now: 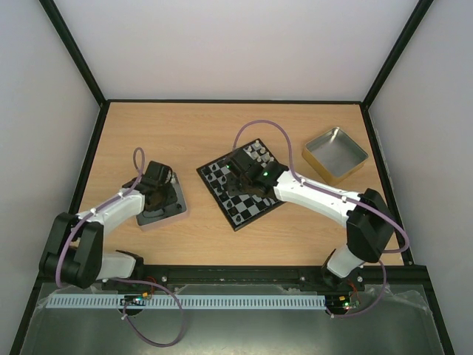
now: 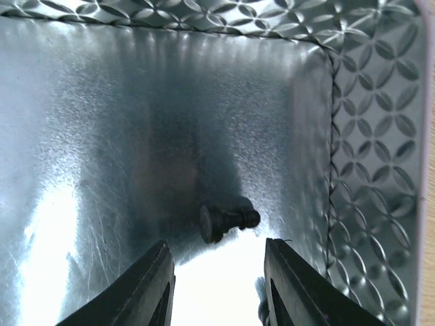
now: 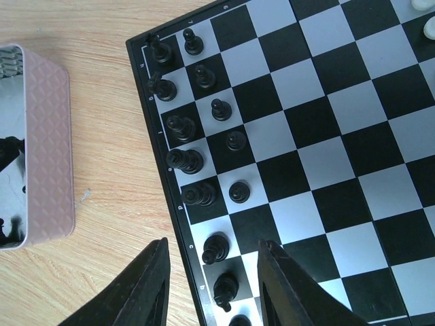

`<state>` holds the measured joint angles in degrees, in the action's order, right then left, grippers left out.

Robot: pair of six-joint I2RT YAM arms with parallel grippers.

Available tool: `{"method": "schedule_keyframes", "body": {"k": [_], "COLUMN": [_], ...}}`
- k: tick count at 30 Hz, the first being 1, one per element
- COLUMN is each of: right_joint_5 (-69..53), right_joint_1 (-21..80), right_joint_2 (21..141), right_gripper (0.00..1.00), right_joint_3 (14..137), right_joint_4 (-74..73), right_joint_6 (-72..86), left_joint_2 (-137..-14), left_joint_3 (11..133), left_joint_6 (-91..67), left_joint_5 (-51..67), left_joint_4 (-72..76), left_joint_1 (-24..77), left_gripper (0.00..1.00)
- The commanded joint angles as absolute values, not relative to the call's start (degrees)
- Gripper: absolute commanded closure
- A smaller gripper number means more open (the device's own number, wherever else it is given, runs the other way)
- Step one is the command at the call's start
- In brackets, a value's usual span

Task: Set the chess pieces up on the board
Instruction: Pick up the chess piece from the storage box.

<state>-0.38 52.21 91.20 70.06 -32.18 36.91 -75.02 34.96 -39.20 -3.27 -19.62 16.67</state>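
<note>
The board (image 1: 250,210) lies tilted at the table's middle. Black chess pieces (image 3: 183,161) stand in two rows along the left rim of the board (image 3: 353,136), and white ones (image 3: 428,27) show at the far corner. My right gripper (image 3: 214,275) hovers open over that rim, above a black piece (image 3: 215,248), holding nothing. My left gripper (image 2: 219,275) is open inside a metal tin (image 2: 367,136). Just beyond its fingertips a black pawn (image 2: 228,221) lies on its side on the tin floor, untouched. From above, the left gripper (image 1: 157,194) and right gripper (image 1: 241,171) hide what is under them.
The tin (image 1: 176,211) under the left arm sits left of the board; its pink outer wall (image 3: 47,142) shows in the right wrist view. A second, brass-coloured tin (image 1: 335,154) stands at the back right. Black frame rails border the wooden table.
</note>
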Motion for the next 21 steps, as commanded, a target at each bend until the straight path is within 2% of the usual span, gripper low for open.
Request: {"method": "schedule_keyframes", "body": {"k": [1,12,21], "right_joint_5": [1.4,1.9,2.5], "right_joint_1": [52.2,52.1,52.1], "right_joint_2": [88.9,88.5,87.5], "right_gripper": [0.65,0.65,0.66], "right_joint_3": [68.8,67.7,66.7], "right_joint_4": [-29.5,-28.9,-27.9], "right_joint_6": [37.7,37.0,36.8], "left_joint_2": [-77.0,-79.7,-82.4], "left_joint_3": [35.2,34.8,35.7], "left_joint_6": [-39.8,-43.1,-43.7], "left_joint_5": [-5.1,-1.6,-0.4], "left_joint_4": [-17.1,-12.8,-12.7], "left_joint_1": [15.4,14.0,13.7], "left_gripper": [0.62,0.59,0.67]}}
